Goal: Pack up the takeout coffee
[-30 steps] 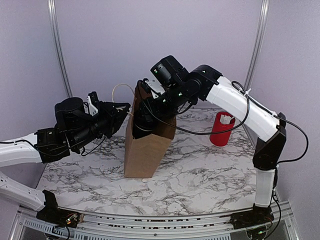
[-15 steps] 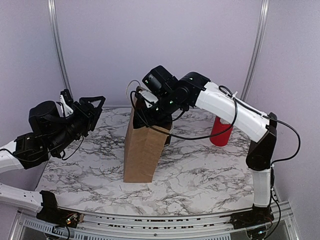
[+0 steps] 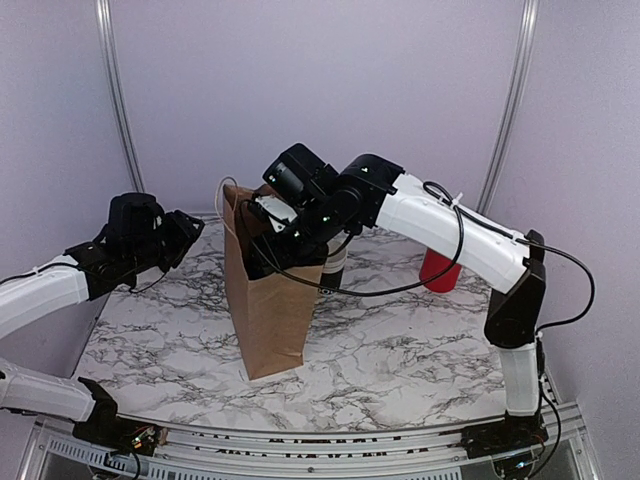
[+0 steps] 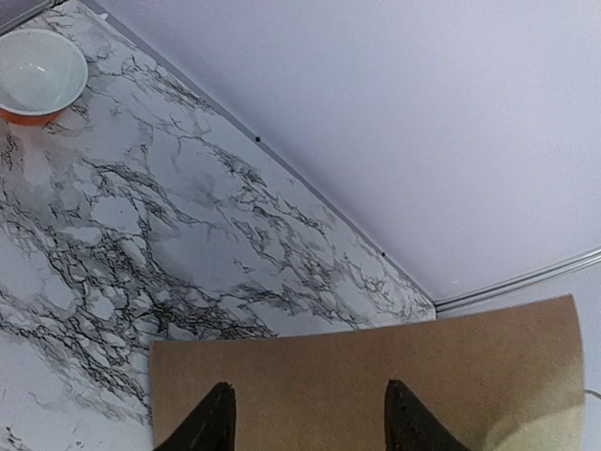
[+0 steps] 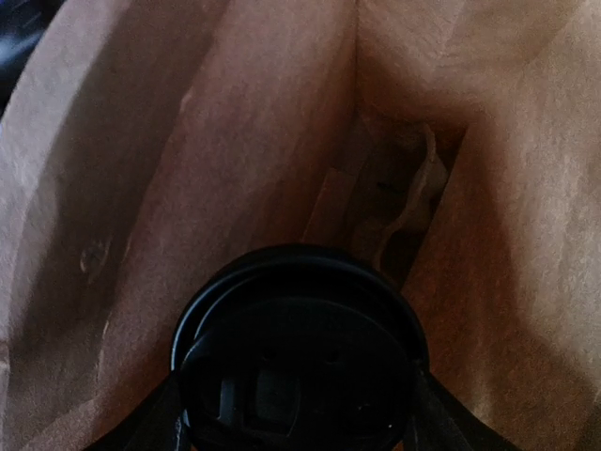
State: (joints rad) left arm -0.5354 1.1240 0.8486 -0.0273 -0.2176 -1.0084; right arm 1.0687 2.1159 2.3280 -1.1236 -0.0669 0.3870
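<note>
Marbled table (image 3: 400,350) at centre: our right gripper (image 5: 296,413) reaches into the brown paper bag (image 3: 265,320), clenched around the lidded takeout coffee (image 5: 299,348), its long axis running down the bag toward the floor beyond. Our left gripper (image 4: 308,395) hovers left of the bag, jaws apart, holding nothing.

The top camera sat high behind the arms, facing the back wall, far enough back to take in the whole table (image 3: 400,350) and the bag (image 3: 268,300). The left wrist camera looked past the left gripper (image 4: 305,413) at the bag's side, close up, with table and wall beyond. The right wrist camera pointed down inside the bag, very near the coffee (image 5: 299,348). All three views shared the bag.
</note>
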